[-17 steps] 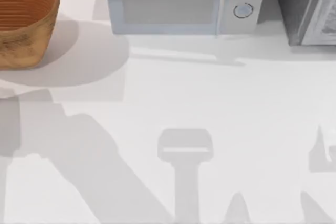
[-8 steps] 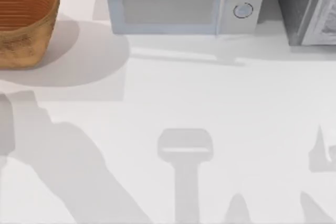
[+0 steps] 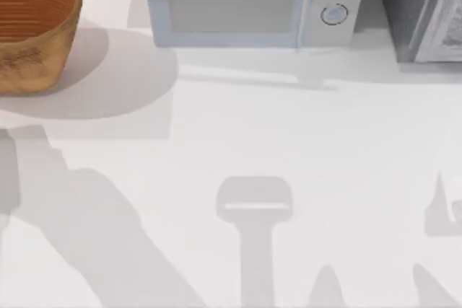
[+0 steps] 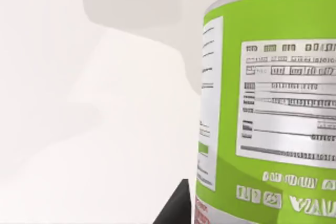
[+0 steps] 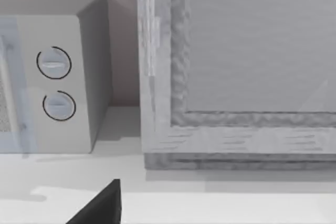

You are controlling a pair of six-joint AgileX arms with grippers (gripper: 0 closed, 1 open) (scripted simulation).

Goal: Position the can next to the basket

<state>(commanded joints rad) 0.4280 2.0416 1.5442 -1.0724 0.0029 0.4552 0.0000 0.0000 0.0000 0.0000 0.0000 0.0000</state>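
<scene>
**Wicker basket at the far left, can close under the left wrist**

Orange-brown wicker: the basket (image 3: pixel 32 30) stands at the far left of the white bench (image 3: pixel 289 142), partly cut by the top view's left edge, ribbed inside, upright. Just to its right along the back of the bench stands a pale grey microwave (image 3: pixel 249 3), two round knobs on its right panel. Farther right, at the top view's right edge, a grey box-like appliance (image 3: pixel 426 9) with a framed front; I cannot tell what it is. Long soft shadows lie across the near half of the bench.

Left wrist view: the can (image 4: pixel 268 108) looms very close, lime-green wall with a silver-white printed label panel and small white lettering, a strip of red at one end. White bench surface behind it, a grey shadow beyond. A dark wedge (image 4: pixel 173 208) sits at the picture's edge right against the can; likely part of the left claw, but I cannot tell whether that claw grips the can or stands apart from it. Where the can sits relative to the basket cannot be told.

Right wrist view: faces the microwave's knob panel and the grey appliance's framed front, both standing on the bench. A dark wedge (image 5: pixel 100 205) at the edge; the right claw's spread cannot be told.
</scene>
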